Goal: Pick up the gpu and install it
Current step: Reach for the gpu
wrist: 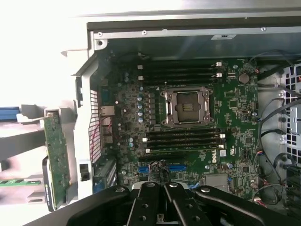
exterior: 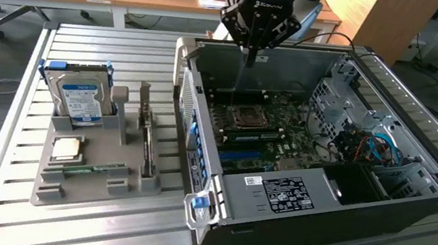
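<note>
Step in hand: pick-up of gpu (exterior: 147, 139), standing on edge in grey holder (exterior: 47, 192), left of centre in the exterior view, beside open computer case (exterior: 255, 240).
Best done, by judgement: jaws spread first, squared to the card's upper edge, clear of the fan, straight lift from the slot.
Gripper (exterior: 249, 56): upper centre, over the case, well apart from the card; fingers together, nothing held.

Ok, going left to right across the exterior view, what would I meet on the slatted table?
hard drive → gpu, standing on edge in the grey holder → CPU socket inside the open computer case → blue cables
</note>
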{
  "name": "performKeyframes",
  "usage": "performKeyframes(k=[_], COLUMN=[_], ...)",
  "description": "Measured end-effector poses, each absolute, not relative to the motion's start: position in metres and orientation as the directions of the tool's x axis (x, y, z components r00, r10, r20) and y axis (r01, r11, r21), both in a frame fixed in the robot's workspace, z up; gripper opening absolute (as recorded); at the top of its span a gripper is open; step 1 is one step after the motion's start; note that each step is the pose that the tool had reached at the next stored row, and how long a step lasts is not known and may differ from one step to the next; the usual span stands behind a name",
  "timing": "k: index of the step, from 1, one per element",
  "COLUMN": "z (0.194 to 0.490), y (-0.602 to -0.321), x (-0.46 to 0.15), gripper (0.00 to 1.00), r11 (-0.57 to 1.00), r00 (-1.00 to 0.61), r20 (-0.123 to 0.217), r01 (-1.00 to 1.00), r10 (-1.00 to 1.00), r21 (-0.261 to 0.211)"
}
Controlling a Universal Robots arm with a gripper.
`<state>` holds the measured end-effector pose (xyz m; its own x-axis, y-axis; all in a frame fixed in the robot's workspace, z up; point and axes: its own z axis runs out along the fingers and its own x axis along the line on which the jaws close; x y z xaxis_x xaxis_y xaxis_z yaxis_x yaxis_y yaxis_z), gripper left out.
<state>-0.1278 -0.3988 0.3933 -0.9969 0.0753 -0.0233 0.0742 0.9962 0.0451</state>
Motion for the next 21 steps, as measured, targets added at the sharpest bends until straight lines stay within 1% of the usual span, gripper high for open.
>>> performKeyframes(k=[13, 21], z=[0.393, 0.393], y=[-0.399, -0.399], x=[-0.163, -0.174], gripper=[0.11, 0.11], r11=[0.996, 0.996], r00=[-0.997, -0.997], r20=[-0.023, -0.023], r01=[0.074, 0.074], r10=[0.075, 0.075], r21=[0.045, 0.045])
